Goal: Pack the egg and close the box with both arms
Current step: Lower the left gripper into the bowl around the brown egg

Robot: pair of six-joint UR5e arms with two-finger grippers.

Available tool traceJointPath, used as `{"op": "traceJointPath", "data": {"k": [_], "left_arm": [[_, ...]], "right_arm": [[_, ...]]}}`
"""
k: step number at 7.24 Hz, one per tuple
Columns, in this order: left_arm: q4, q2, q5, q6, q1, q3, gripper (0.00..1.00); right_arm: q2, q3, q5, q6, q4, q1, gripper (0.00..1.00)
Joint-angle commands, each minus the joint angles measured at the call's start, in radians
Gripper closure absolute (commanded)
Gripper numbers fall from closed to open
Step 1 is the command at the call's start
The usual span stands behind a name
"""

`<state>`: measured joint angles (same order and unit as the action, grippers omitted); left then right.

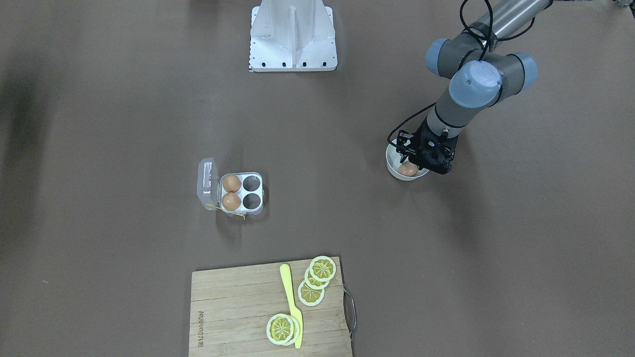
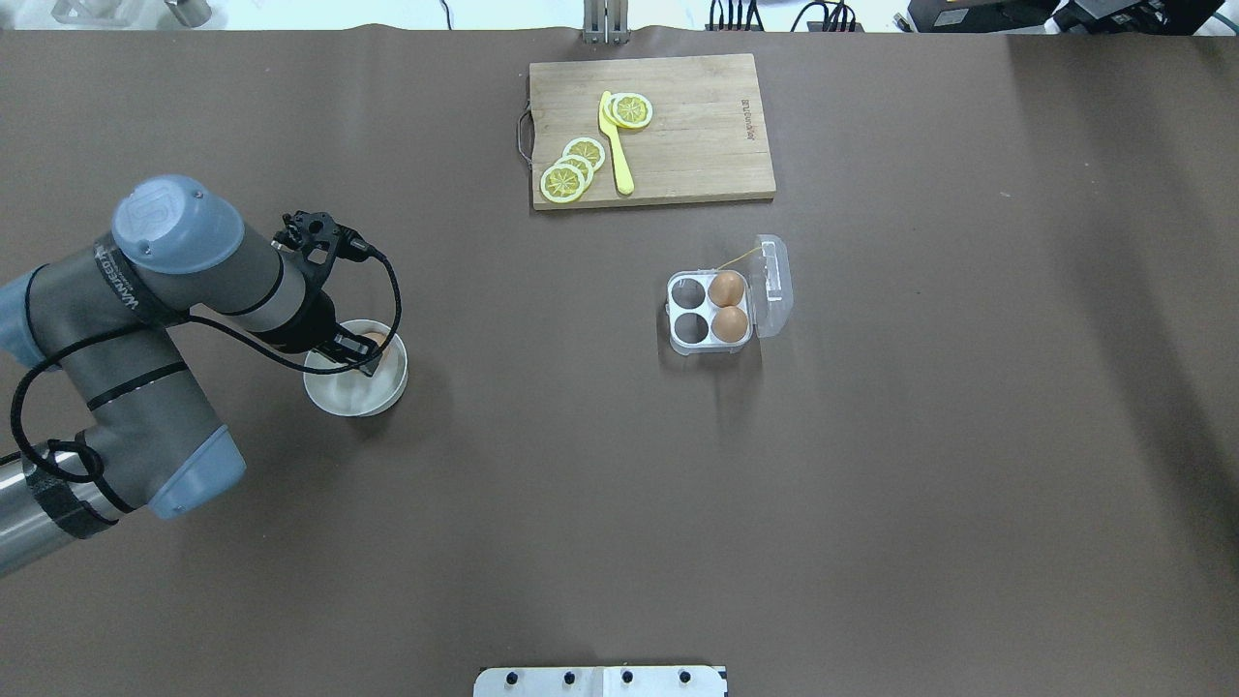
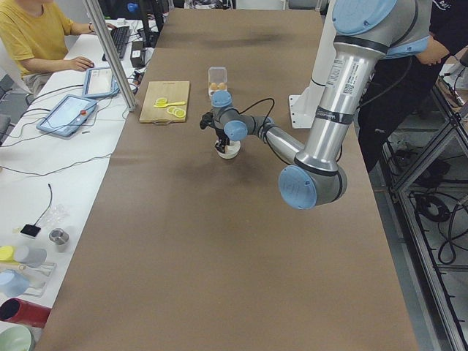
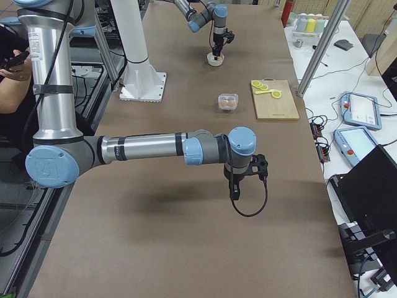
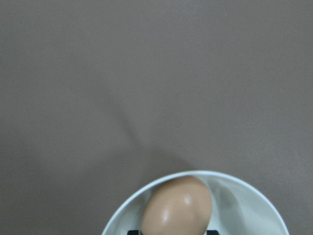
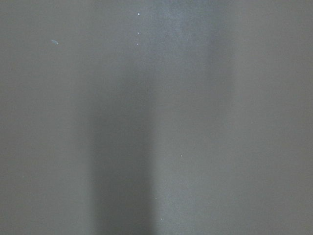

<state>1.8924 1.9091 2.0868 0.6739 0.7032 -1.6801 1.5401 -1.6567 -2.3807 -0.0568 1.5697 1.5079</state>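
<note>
Our left gripper point(image 1: 414, 164) is down in the bowl point(image 5: 244, 196), jaws flanking the egg point(image 5: 177, 205); we cannot tell whether they pinch it. The box point(image 1: 242, 192) lies open, well apart, holding two other eggs point(image 1: 231, 183). Our right gripper point(image 4: 234, 191) hovers, jaw state unreadable

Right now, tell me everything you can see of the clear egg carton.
The small clear plastic four-cell egg carton sits flat on the brown table, its hinged clear lid open. Two brown eggs fill the cells beside the lid; the other two cells are empty. A thin yellow string trails from its lid side. Nothing else touches it.
</note>
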Motion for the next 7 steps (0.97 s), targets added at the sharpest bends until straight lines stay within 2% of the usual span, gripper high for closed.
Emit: {"op": "traceJointPath", "data": {"k": [1,3,7], "left_arm": [[0.001,-0.002,-0.004,-0.045,0.004,-0.007,0.44],[0.002,-0.002,-0.01,-0.04,-0.001,-0.003,0.24],[0.001,0.027,-0.008,-0.034,-0.004,-0.003,0.24]], "right_arm": [[0.0,0.0,0.0,0.0,0.001,0.0,0.0],[-0.002,0.001,0.0,0.0,0.0,0.0,0.0],[-0.002,0.003,0.0,0.0,0.001,-0.002,0.0]]}}
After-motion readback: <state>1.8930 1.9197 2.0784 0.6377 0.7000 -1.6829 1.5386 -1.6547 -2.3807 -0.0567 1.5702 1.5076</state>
